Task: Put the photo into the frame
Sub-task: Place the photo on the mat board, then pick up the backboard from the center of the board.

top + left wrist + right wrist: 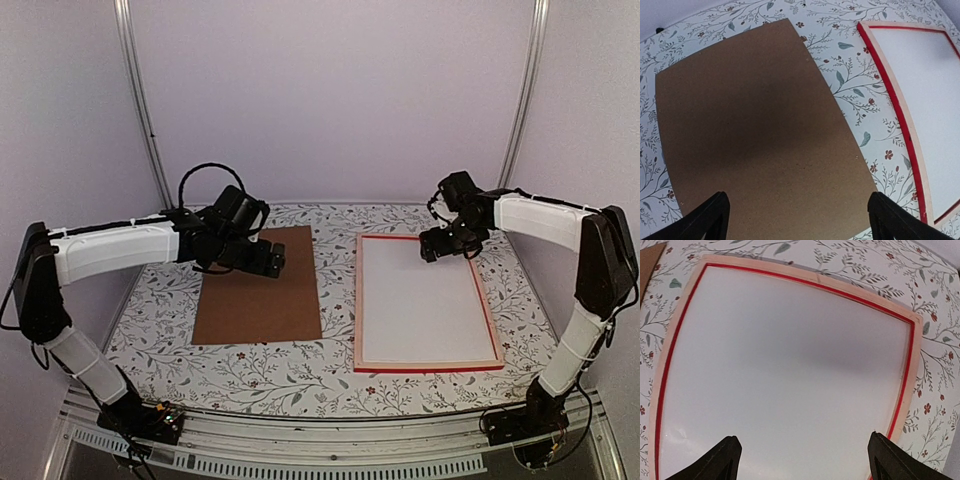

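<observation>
The frame (430, 366) lies flat on the right side of the table, pale wood rim up with a thin red inner line, also seen in the right wrist view (805, 282). A plain white sheet (425, 295) fills its opening. The photo's red and brown print is not in view. My right gripper (450, 247) hovers over the frame's far end, open (802, 440), with nothing between its fingers. My left gripper (272, 260) hangs open (797, 200) and empty over the brown backing board (262, 300).
The backing board (755, 125) lies flat on the floral tablecloth (340, 385), left of the frame (892, 102), with a strip of cloth between them. White walls and metal posts close in the table's back and sides.
</observation>
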Controlling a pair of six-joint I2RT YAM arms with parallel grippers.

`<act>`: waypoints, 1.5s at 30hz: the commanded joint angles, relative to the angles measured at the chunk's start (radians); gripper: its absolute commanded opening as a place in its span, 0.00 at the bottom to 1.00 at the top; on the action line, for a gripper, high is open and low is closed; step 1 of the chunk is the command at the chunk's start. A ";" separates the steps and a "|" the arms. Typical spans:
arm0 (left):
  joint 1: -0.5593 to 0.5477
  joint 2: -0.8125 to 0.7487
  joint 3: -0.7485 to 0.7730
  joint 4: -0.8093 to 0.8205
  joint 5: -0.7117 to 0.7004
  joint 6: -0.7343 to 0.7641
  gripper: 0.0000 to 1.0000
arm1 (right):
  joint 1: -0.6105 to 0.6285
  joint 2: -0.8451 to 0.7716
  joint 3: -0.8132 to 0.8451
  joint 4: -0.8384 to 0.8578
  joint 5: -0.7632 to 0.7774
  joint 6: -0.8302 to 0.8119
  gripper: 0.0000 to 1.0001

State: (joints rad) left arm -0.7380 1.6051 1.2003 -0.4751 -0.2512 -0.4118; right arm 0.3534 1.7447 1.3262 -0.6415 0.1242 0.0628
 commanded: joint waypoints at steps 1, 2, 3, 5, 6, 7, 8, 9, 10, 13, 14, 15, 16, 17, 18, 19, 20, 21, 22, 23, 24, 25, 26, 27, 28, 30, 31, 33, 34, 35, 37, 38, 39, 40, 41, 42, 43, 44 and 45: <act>0.056 -0.074 -0.071 0.002 0.023 -0.023 1.00 | 0.119 -0.027 -0.016 0.124 0.033 0.000 0.93; 0.068 -0.087 -0.083 -0.003 0.018 -0.027 1.00 | 0.144 -0.021 -0.004 0.139 0.029 -0.002 0.95; 0.079 -0.103 -0.097 -0.006 0.012 -0.031 1.00 | 0.165 -0.008 0.011 0.146 0.030 -0.003 0.96; 0.111 -0.132 -0.128 -0.007 0.013 -0.039 1.00 | 0.208 0.016 0.042 0.157 0.050 -0.008 0.98; 0.128 -0.147 -0.149 -0.004 0.020 -0.044 1.00 | 0.227 0.029 0.056 0.163 0.058 -0.011 0.99; 0.149 -0.161 -0.164 -0.001 0.029 -0.046 1.00 | 0.243 0.036 0.065 0.173 0.058 -0.013 0.99; 0.169 -0.175 -0.179 0.001 0.039 -0.046 1.00 | 0.257 0.046 0.072 0.189 0.047 -0.014 0.99; 0.189 -0.189 -0.192 0.001 0.045 -0.047 1.00 | 0.271 0.051 0.077 0.206 0.029 -0.014 0.99; 0.211 -0.204 -0.203 -0.001 0.052 -0.046 1.00 | 0.287 0.056 0.083 0.222 0.010 -0.012 0.99; 0.283 -0.255 -0.236 -0.013 0.075 -0.041 1.00 | 0.331 0.080 0.108 0.254 -0.025 -0.010 0.99; 0.311 -0.274 -0.248 -0.014 0.085 -0.037 1.00 | 0.347 0.089 0.119 0.259 -0.030 -0.011 0.99; 0.341 -0.297 -0.261 -0.014 0.097 -0.033 1.00 | 0.361 0.105 0.133 0.264 -0.034 -0.014 0.99; 0.371 -0.327 -0.274 -0.012 0.117 -0.029 1.00 | 0.374 0.115 0.146 0.267 -0.041 -0.018 0.99; 0.405 -0.348 -0.288 -0.009 0.140 -0.023 1.00 | 0.387 0.128 0.159 0.270 -0.048 -0.021 0.99; 0.437 -0.368 -0.300 -0.006 0.164 -0.018 1.00 | 0.397 0.140 0.172 0.273 -0.059 -0.024 0.99; 0.472 -0.386 -0.313 -0.002 0.185 -0.012 1.00 | 0.407 0.157 0.183 0.280 -0.078 -0.024 0.99; 0.508 -0.400 -0.324 0.000 0.207 -0.007 1.00 | 0.417 0.167 0.194 0.288 -0.100 -0.024 0.99; 0.544 -0.410 -0.334 0.001 0.227 -0.002 1.00 | 0.424 0.182 0.207 0.295 -0.112 -0.024 0.99; 0.578 -0.416 -0.341 0.003 0.242 0.003 1.00 | 0.432 0.201 0.223 0.297 -0.151 -0.023 0.99; 0.617 -0.419 -0.347 0.006 0.273 0.006 1.00 | 0.439 0.214 0.243 0.297 -0.169 -0.019 0.99; 0.644 -0.418 -0.353 0.008 0.295 0.007 1.00 | 0.449 0.232 0.264 0.297 -0.187 -0.016 0.99; 0.668 -0.416 -0.358 0.014 0.316 0.006 1.00 | 0.459 0.245 0.292 0.295 -0.203 -0.011 0.99; 0.686 -0.412 -0.364 0.020 0.332 0.003 1.00 | 0.469 0.267 0.311 0.300 -0.223 -0.006 0.99; 0.705 -0.406 -0.369 0.027 0.346 -0.002 1.00 | 0.479 0.281 0.326 0.303 -0.244 0.000 0.99; 0.720 -0.397 -0.372 0.036 0.361 -0.007 1.00 | 0.489 0.294 0.348 0.304 -0.261 0.009 0.99; 0.737 -0.376 -0.382 0.054 0.384 -0.021 1.00 | 0.505 0.331 0.386 0.307 -0.291 0.028 0.99; 0.758 -0.362 -0.387 0.064 0.391 -0.030 0.99 | 0.511 0.349 0.408 0.306 -0.305 0.038 0.99; 0.777 -0.338 -0.408 0.095 0.403 -0.055 1.00 | 0.515 0.393 0.446 0.306 -0.334 0.064 0.99; 0.781 -0.328 -0.424 0.116 0.407 -0.071 1.00 | 0.516 0.415 0.463 0.306 -0.343 0.085 0.99; 0.783 -0.318 -0.437 0.136 0.406 -0.084 1.00 | 0.517 0.431 0.480 0.304 -0.358 0.102 0.99; 0.791 -0.296 -0.456 0.169 0.402 -0.100 1.00 | 0.518 0.477 0.517 0.294 -0.361 0.132 0.99; 0.792 -0.282 -0.463 0.189 0.411 -0.104 1.00 | 0.518 0.502 0.545 0.276 -0.352 0.146 0.99; 0.793 -0.264 -0.469 0.210 0.427 -0.109 0.99 | 0.518 0.522 0.574 0.255 -0.343 0.163 0.99; 0.793 -0.244 -0.474 0.229 0.439 -0.114 0.98 | 0.518 0.558 0.600 0.237 -0.339 0.174 0.99; 0.793 -0.218 -0.479 0.251 0.469 -0.118 0.96 | 0.518 0.585 0.621 0.222 -0.337 0.194 0.99; 0.793 -0.192 -0.481 0.270 0.490 -0.123 0.94 | 0.518 0.600 0.635 0.215 -0.330 0.203 0.99; 0.793 -0.164 -0.482 0.290 0.513 -0.125 0.93 | 0.518 0.623 0.647 0.208 -0.316 0.218 0.98; 0.792 -0.140 -0.482 0.308 0.530 -0.126 0.91 | 0.519 0.634 0.654 0.201 -0.296 0.237 0.98; 0.792 -0.120 -0.481 0.324 0.544 -0.126 0.90 | 0.517 0.643 0.655 0.199 -0.274 0.248 0.98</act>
State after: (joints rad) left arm 0.0471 1.4166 0.7311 -0.2676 0.2005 -0.5179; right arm 0.8722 2.3329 1.9438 -0.3878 -0.1967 0.2279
